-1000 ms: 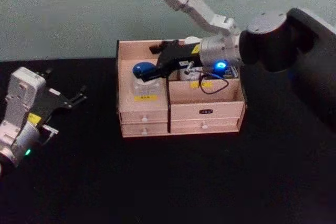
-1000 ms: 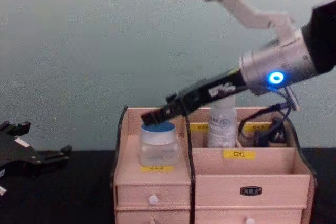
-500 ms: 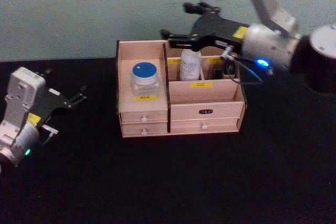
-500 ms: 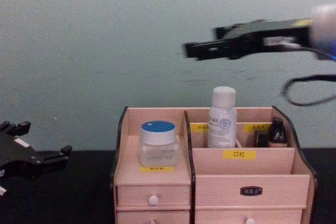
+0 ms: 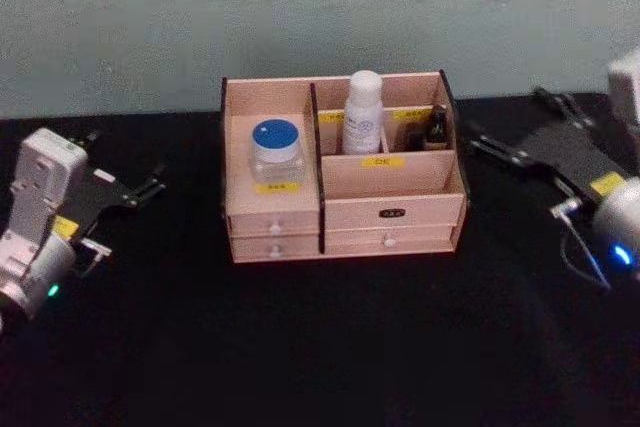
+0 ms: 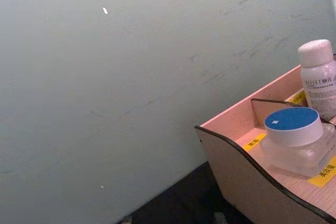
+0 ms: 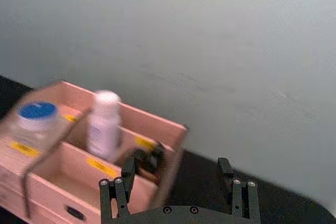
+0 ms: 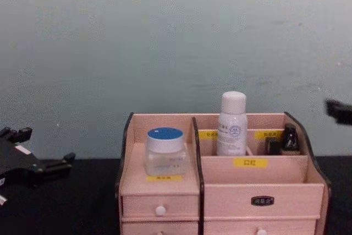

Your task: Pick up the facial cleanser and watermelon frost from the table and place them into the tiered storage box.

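The tiered storage box (image 5: 350,215) stands at the table's back centre. A clear jar with a blue lid (image 5: 276,150) sits in its left compartment. A white bottle (image 5: 363,113) stands upright in a rear compartment. Which of the two is the facial cleanser and which the watermelon frost I cannot tell. My right gripper (image 5: 510,119) hangs open and empty to the right of the box, apart from it. Its left finger overlaps the box's right end in the right wrist view. My left gripper (image 5: 125,159) rests open and empty at the far left.
A small dark bottle (image 5: 436,127) stands in the box's rear right compartment. Two rows of white-knobbed drawers (image 8: 160,209) face me. A pale wall (image 8: 176,42) rises close behind the box. Black tabletop (image 5: 330,347) stretches in front.
My right gripper lifted off the blue-lidded jar, leaving it in the left compartment, then swung up and away to the right of the box. The left arm stayed still.
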